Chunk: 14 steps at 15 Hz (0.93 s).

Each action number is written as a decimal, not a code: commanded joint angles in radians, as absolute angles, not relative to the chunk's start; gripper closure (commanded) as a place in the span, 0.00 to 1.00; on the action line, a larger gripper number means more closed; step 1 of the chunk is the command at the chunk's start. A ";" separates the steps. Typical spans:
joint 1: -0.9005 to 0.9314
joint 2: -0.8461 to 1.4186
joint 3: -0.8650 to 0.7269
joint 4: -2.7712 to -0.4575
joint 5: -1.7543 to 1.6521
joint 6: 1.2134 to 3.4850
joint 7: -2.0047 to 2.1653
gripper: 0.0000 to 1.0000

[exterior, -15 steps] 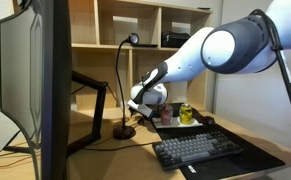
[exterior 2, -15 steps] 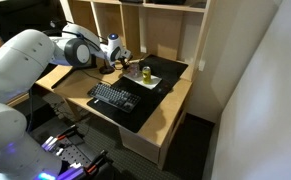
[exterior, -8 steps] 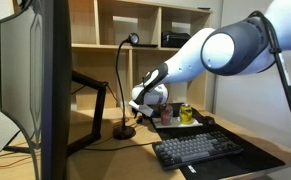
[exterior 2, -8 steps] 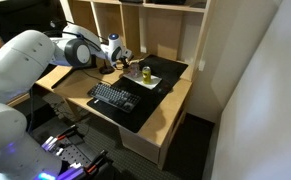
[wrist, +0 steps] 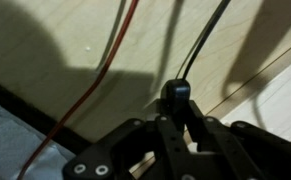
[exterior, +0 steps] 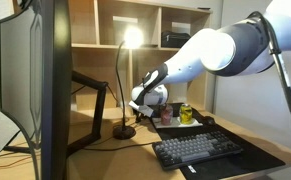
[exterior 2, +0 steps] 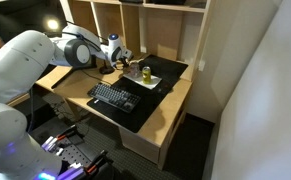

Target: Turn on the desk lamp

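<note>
Newly lit desk lamp, gripper seemingly pinching its cord switch, yellow can on white tray

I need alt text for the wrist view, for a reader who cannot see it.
The gripper, fingers closed, touches a small black switch on a thin black cable lying on a wooden desk. A red cable crosses the desk at left, partly in shadow.

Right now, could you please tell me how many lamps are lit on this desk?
1: the desk lamp, head glowing before the shelves; the monitor may hide others.
</note>
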<state>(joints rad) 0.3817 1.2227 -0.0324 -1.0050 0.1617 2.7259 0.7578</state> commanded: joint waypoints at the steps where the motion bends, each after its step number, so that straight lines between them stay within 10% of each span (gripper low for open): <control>1: 0.388 1.244 -0.046 -0.975 0.150 2.731 0.782 0.95; 5: 0.385 1.236 -0.047 -0.983 0.151 2.724 0.786 0.95; 6: 0.385 1.227 -0.050 -0.991 0.151 2.715 0.790 0.53; 14: 0.350 1.075 -0.007 -1.114 0.169 2.652 0.712 0.04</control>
